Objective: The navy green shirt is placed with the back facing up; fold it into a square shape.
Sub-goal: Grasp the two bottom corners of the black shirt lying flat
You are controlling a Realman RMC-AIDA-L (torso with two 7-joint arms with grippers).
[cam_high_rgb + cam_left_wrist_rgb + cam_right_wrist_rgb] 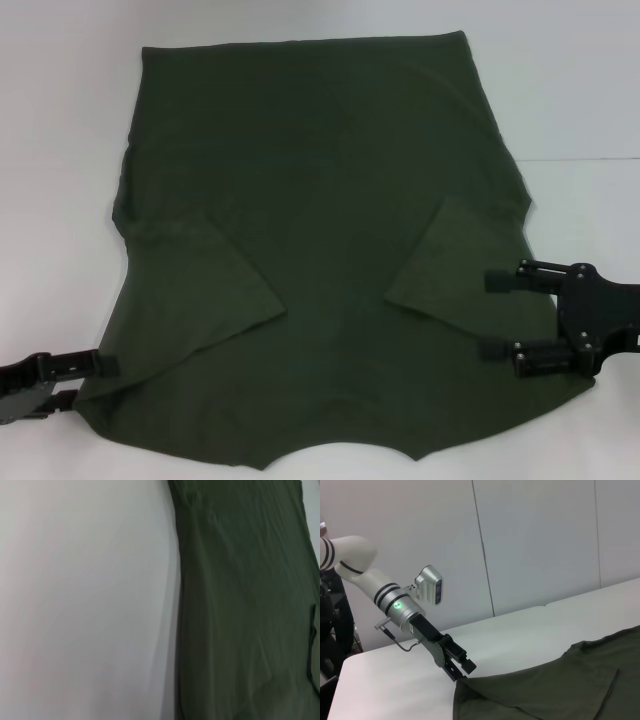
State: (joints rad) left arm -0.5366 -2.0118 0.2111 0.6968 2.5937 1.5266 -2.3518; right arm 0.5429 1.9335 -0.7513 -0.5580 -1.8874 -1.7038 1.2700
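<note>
Two grippers worked at the near end of the white table (60,120), one at each side of the navy green shirt (320,230), which lay spread flat over the middle of the surface with its collar end by the near edge and its hem toward the far edge. At the near left corner of the cloth, the left gripper (100,365) sat right at the shirt's shoulder edge; in the right wrist view its fingers appeared open at the corner, though any contact was too small to confirm. Along the shirt's right edge, the right gripper (492,315) hovered over the fabric with its fingers spread wide and nothing between them. Farther in, both short sleeves (205,285) were already turned inward onto the plain back. The sleeve fold seemed finished, and the lengthwise fold looked about to begin. Next, each gripper probably needed to pinch its near corner, so both arms could carry the collar end toward the hem evenly.
</note>
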